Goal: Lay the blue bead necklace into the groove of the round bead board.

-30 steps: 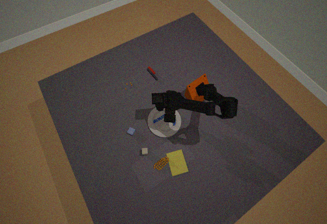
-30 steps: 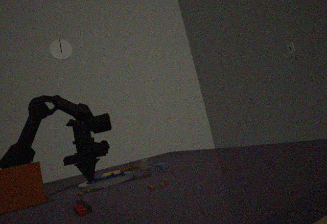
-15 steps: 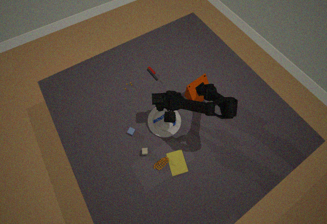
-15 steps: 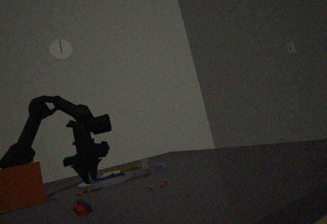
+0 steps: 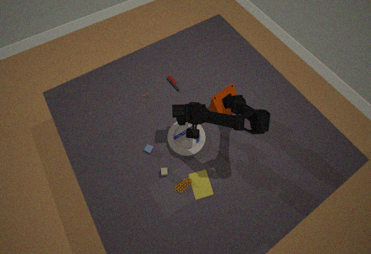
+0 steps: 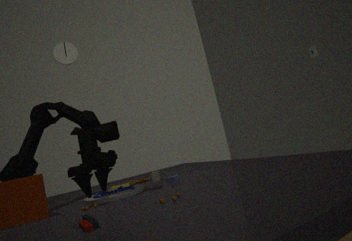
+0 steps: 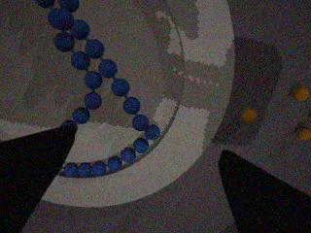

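- Dim grey walls stood behind a dark purple worktop (image 5: 119, 143), with the white round bead board (image 5: 186, 143) near its middle.
- With its jaws spread almost fully, the tool (image 7: 146, 189) held nothing and hung low over the board's 12 o'clock half in the top view.
- On the board lay the blue bead necklace (image 7: 104, 92), released. In the wrist view 1 short run curved along the groove at 6 o'clock, while 2 strands crossed the board's centre toward 11 o'clock.
- Judged from that, the laying was only partly done. To do the step well, the tool should lift straight up so neither finger drags a bead, then regrip a crossing strand and ease it outward into the groove.
- Only the wrist view showed which beads sat in the groove; the top view gave just a blue smear beside the tool.
- Across the worktop, the top view alone placed the yellow card (image 5: 201, 184) and orange beads (image 5: 182, 185) at 6 o'clock of the board.
- Fingertip height above the board appeared only in the exterior view.
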